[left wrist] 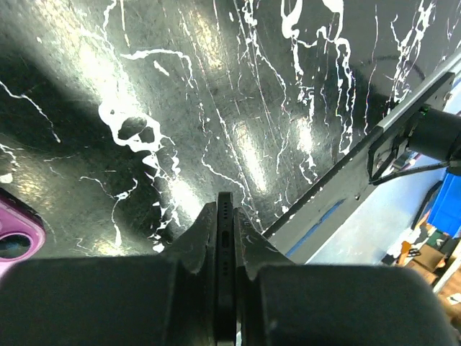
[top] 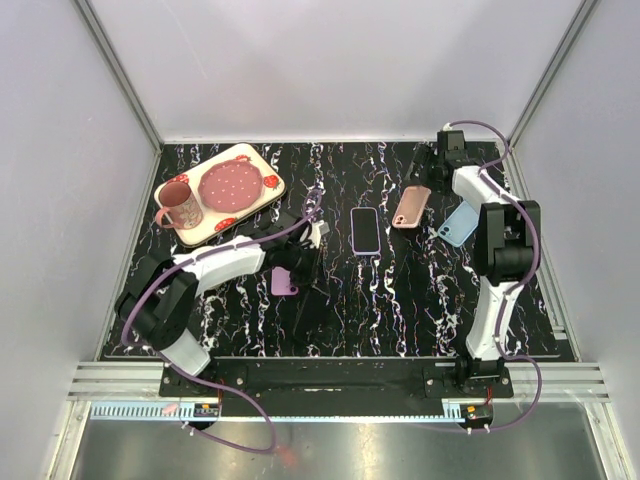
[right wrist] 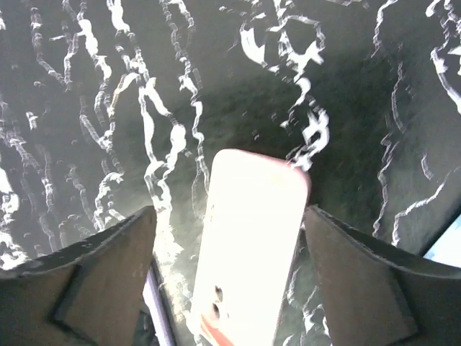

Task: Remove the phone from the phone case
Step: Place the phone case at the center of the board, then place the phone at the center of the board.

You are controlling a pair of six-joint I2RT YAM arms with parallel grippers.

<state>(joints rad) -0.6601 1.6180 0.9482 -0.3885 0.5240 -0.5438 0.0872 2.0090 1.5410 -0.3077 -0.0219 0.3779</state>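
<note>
The left gripper (left wrist: 225, 222) clamps a black phone (left wrist: 225, 288) near a purple case (top: 283, 284); the right gripper (right wrist: 229, 214) has its jaws apart, straddling a pink case (right wrist: 248, 252).

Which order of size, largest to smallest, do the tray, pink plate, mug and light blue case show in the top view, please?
1. tray
2. pink plate
3. mug and light blue case: these look about alike, so I would not rank them.

Left gripper (left wrist: 225, 216) pinched tight (jaws nearly touching), right gripper (right wrist: 229, 214) with 2 fingers (right wrist: 94, 274) spread wide, right arm (top: 500, 250) stretched far.
</note>
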